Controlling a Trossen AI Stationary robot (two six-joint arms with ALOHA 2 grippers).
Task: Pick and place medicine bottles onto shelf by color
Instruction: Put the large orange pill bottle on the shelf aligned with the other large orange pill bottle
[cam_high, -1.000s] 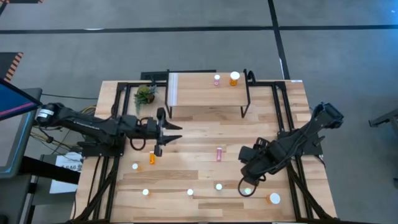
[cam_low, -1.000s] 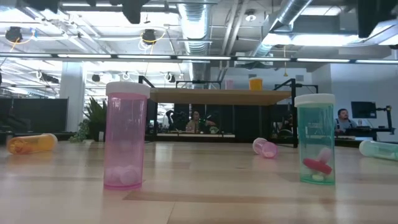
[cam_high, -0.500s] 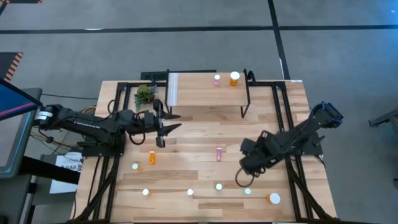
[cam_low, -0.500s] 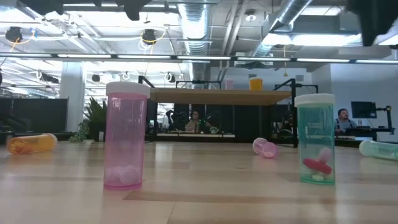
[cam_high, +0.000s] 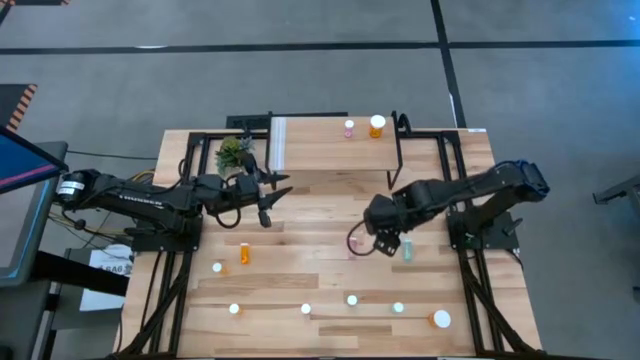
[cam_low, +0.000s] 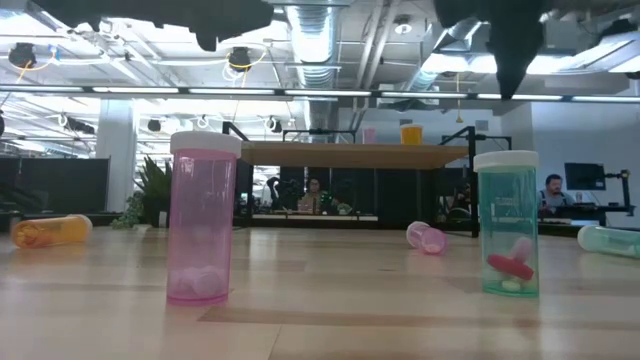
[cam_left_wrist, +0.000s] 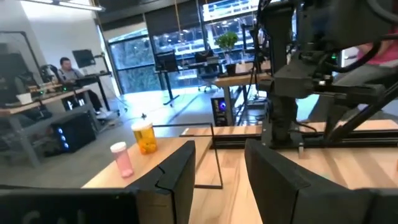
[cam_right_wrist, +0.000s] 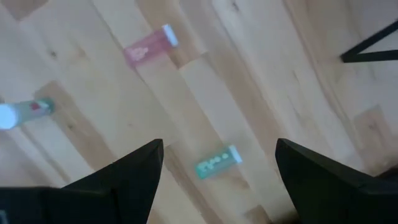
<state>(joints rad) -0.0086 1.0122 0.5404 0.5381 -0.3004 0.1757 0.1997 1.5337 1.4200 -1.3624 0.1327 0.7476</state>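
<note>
High view — right gripper (cam_high: 383, 243) open beside pink bottle (cam_high: 352, 246)

potted plant (cam_high: 233, 153) at table's back left | grey floor (cam_high: 300, 70) beyond | seated person (cam_left_wrist: 69, 71) at desk | ceiling ducts (cam_low: 310, 30) overhead

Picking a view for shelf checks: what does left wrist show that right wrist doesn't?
Left wrist only: the shelf with a pink bottle and an orange bottle standing on it, and a person at a desk.
Right wrist only: a pink bottle lying flat and a teal bottle lying flat on the table.
Both: open dark fingers, light wood.
</note>
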